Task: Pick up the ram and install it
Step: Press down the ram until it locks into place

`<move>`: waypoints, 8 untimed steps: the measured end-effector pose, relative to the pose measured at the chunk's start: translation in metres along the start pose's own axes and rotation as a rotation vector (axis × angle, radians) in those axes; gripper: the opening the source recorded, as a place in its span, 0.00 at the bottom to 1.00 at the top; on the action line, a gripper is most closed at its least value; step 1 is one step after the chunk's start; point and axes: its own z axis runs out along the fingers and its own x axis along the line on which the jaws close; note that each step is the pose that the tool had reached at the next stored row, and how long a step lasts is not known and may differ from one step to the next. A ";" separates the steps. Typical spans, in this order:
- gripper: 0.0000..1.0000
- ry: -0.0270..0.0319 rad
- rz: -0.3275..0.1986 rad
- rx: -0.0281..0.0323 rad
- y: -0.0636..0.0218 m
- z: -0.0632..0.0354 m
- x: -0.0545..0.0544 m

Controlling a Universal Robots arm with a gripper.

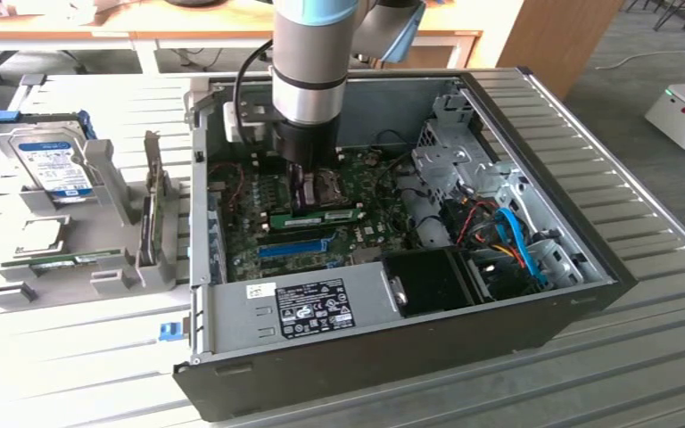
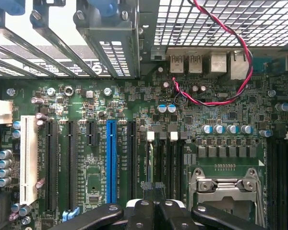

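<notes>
Gripper [image 2: 156, 211]: fingers pressed together, apparently pinching nothing, low over motherboard [image 2: 182, 129]. Ram [image 1: 322, 217]: probably seated in slot, five o'clock of gripper. Installation seemingly complete.

Matt grey metal case [image 1: 533, 294], glossy blue plastic slot strip [image 2: 111, 160], ribbed metal table [image 1: 652, 214]

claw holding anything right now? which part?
Cannot be told: the claw is shut above the motherboard, but whether anything sits between its fingers is unclear.
</notes>
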 end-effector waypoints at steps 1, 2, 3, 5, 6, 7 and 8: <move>0.11 -0.0001 0.000 0.0001 0.0000 0.0004 0.000; 0.11 0.0002 0.000 0.0001 0.0000 0.0007 0.000; 0.11 0.0003 0.000 0.0000 0.0000 0.0010 0.000; 0.11 0.0005 0.000 -0.0001 0.0000 0.0011 0.000; 0.11 0.0005 0.000 -0.0001 0.0000 0.0011 0.000; 0.11 0.0004 0.000 -0.0001 0.0000 0.0011 0.000; 0.11 0.0003 0.000 0.0000 0.0000 0.0012 0.000</move>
